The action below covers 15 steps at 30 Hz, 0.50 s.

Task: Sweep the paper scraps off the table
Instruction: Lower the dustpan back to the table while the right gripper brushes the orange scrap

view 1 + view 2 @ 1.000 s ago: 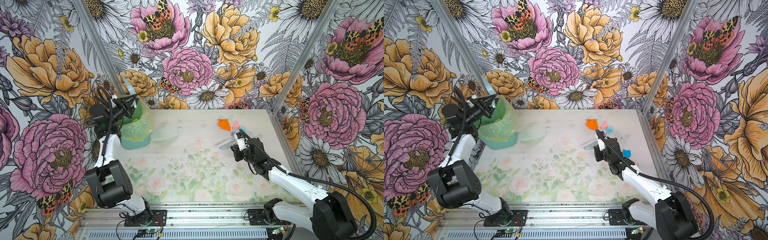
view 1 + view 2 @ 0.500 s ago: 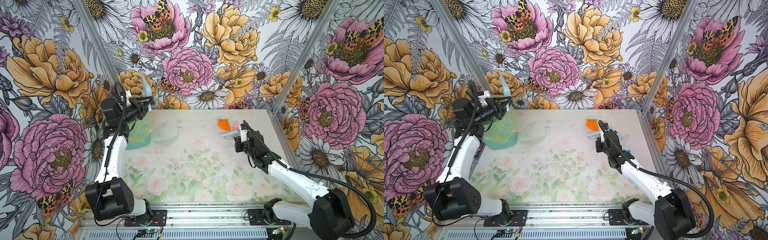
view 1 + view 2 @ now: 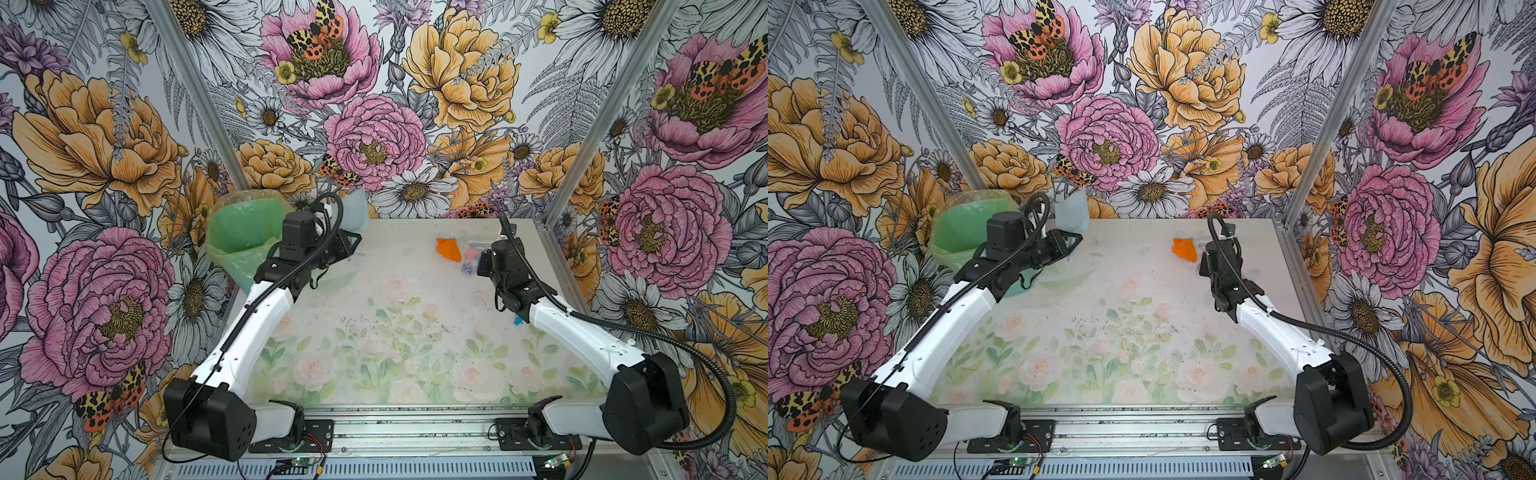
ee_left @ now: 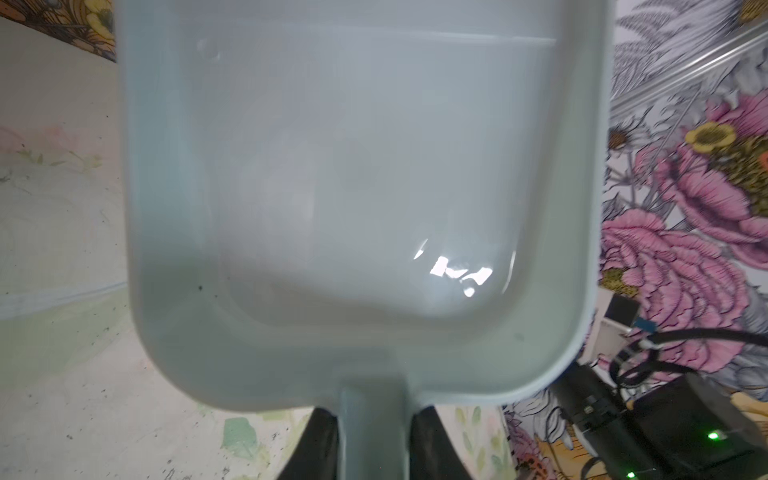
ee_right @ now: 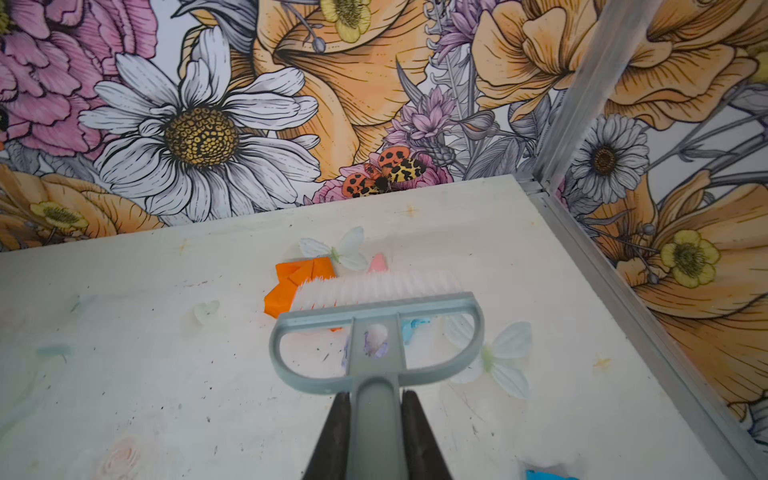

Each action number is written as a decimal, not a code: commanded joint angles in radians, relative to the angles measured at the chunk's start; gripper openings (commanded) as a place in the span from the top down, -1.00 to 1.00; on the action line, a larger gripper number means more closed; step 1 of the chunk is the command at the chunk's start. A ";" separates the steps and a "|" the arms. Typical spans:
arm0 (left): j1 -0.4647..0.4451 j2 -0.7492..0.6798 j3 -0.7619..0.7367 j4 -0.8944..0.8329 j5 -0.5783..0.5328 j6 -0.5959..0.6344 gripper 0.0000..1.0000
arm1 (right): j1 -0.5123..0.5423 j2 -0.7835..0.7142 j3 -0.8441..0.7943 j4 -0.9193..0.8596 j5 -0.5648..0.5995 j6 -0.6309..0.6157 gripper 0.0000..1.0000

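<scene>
Items as you have them:

- Left gripper [image 4: 372,440]: fingers clenched on the handle of the dustpan [image 4: 365,166]. It is held at the upper left of the table [image 3: 415,353] in both top views, just beside the green bin [image 3: 245,232].
- Right gripper [image 5: 376,436]: fingers clamped on the handle of the brush [image 5: 376,307].
- Paper scraps [image 3: 449,249]: clustered at the table's upper right.
  - Orange scrap [image 5: 291,286]: clear of the raised bristles.
  - Pink scrap [image 5: 377,262]: just beyond them.
  - Light blue scrap [image 5: 415,328] and lilac scrap [image 5: 376,345]: under the brush's frame.
  - Second blue scrap [image 3: 518,320]: apart, lower, beside your right arm.
</scene>
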<state>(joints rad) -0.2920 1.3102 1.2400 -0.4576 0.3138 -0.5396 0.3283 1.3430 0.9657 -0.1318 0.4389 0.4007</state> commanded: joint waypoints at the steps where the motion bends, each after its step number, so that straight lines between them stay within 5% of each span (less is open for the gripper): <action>1: -0.086 0.037 -0.025 -0.059 -0.224 0.135 1.00 | -0.022 0.012 0.036 -0.030 0.094 0.108 1.00; 15: -0.325 0.282 -0.030 -0.080 -0.418 0.228 1.00 | -0.106 0.195 0.158 -0.091 -0.052 0.245 1.00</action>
<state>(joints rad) -0.5930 1.5761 1.2148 -0.5369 -0.0380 -0.3477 0.2173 1.4929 1.0603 -0.2230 0.4381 0.6136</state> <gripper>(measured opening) 0.223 0.172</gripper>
